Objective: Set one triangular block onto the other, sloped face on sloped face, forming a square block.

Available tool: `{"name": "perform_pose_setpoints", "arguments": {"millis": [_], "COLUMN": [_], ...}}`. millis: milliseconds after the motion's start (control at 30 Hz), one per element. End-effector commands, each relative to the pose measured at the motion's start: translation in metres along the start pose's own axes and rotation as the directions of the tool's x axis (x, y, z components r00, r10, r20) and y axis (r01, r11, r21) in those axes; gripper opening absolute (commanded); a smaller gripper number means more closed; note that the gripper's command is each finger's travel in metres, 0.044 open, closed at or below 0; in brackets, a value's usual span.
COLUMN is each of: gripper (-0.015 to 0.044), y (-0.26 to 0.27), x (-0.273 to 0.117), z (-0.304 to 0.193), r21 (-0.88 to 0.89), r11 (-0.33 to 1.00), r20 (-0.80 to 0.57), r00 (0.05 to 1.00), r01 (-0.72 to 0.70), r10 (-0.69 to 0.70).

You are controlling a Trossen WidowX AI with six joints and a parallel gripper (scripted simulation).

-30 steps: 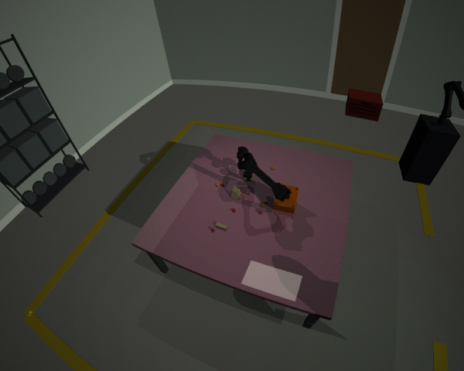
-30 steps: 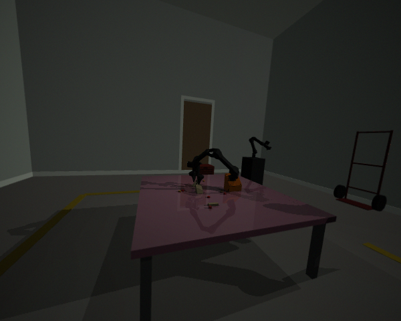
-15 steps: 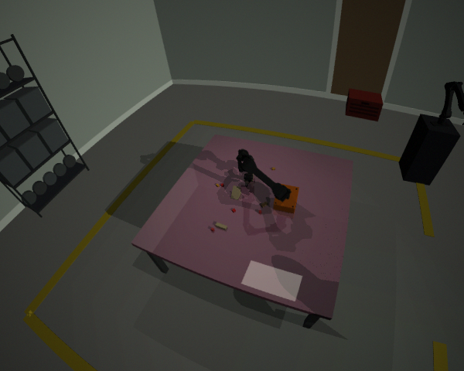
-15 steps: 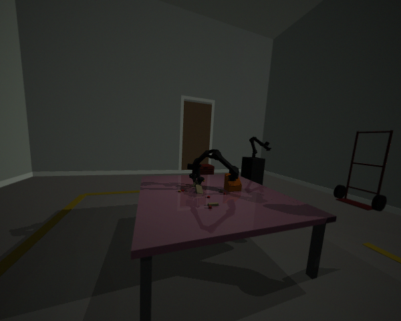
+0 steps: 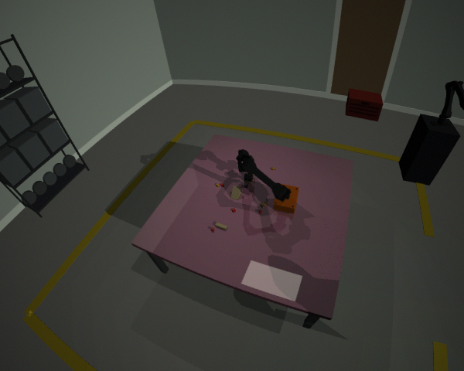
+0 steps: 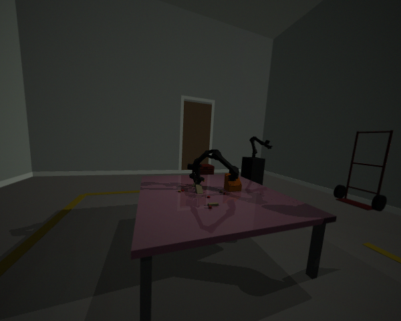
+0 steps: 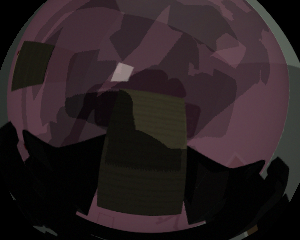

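In the top view we get a narrow pale yellow block [image 5: 221, 226] [image 6: 213, 204] on the pink table [image 5: 176, 239] [image 6: 173, 224] [image 7: 260, 115], left of and nearer than the orange box-shaped base [image 5: 284, 209] [image 6: 232, 188]. Dark metal shelf rack [image 5: 50, 103] left of table (on the floor); red drawer chest [image 5: 364, 104] [image 6: 206, 170] behind; black box-shaped pedestal [image 5: 426, 151] [image 6: 252, 169] behind right. In the exterior view, we have the red-framed hand truck [image 6: 354, 203] right of the table.
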State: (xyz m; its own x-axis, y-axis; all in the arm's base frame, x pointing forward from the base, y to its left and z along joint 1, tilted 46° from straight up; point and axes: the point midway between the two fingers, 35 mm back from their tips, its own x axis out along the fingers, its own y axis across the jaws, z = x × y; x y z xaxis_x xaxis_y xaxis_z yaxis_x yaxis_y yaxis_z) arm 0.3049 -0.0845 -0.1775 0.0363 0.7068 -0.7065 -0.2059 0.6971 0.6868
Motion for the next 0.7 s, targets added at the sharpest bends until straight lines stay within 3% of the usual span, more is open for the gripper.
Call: {"name": "perform_pose_setpoints", "arguments": {"millis": [0,100,233,667], "gripper": [0.0059,0.0,0.0,0.0], "y": [0.0,0.0,0.0,0.0], "x": [-0.002,-0.014,-0.03,-0.028], "z": [0.001,0.001,0.0,0.001], "r21": [0.003,0.002,0.0,0.034], "r11": [1.0,1.0,1.0,0.999], "r20": [0.004,0.002,0.0,0.006], "r00": [1.0,1.0,1.0,1.0], "r01": [-0.002,0.0,0.001,0.0], "r10": [0.002,0.0,-0.001,0.0]}}
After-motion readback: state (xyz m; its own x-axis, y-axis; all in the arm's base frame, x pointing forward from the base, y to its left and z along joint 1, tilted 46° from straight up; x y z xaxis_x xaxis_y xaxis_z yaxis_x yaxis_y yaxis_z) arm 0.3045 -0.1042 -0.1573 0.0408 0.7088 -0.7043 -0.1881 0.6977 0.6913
